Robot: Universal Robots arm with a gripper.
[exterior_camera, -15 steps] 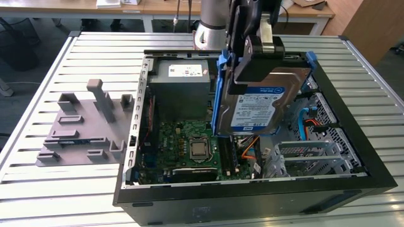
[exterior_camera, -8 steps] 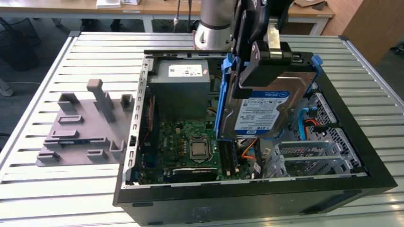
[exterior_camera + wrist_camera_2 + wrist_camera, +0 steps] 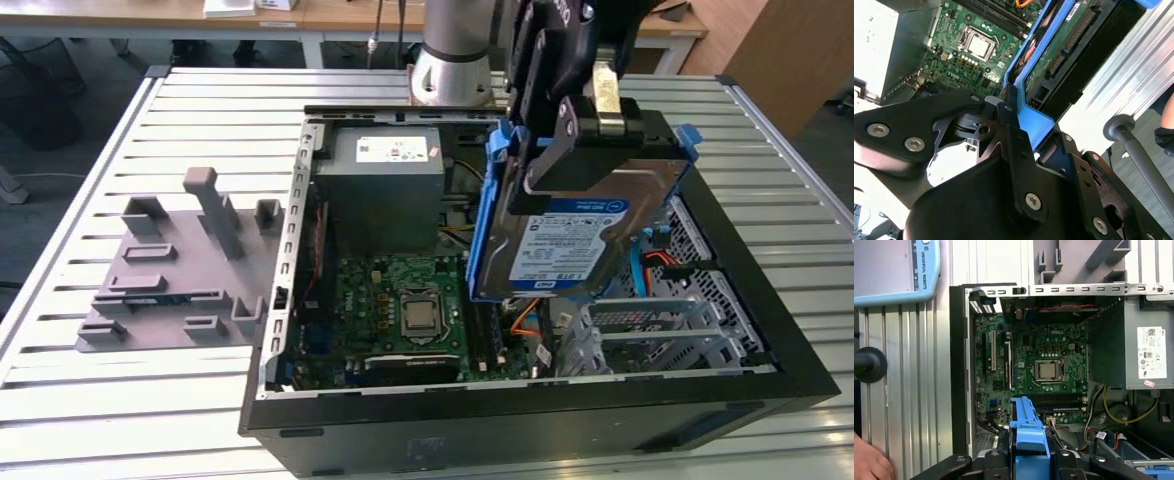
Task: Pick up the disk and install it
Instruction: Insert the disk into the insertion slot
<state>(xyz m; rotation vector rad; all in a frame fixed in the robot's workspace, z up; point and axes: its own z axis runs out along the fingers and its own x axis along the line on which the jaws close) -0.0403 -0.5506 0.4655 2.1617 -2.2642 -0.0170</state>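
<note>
- The table (image 3: 147, 400) was a metal top made of parallel ribbed slats.
- An open black computer case (image 3: 507, 425) lay on its side on the slats, open face up, toward the exterior view's right.
- A grey fixture (image 3: 174, 270) with upright posts lay flat on the slats, just beside the case on the exterior view's left.
- The arm's base (image 3: 451, 75) stood at the far edge, behind the case.

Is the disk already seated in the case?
No, in the exterior view the end effector holds the disk tilted above the open case.
</note>
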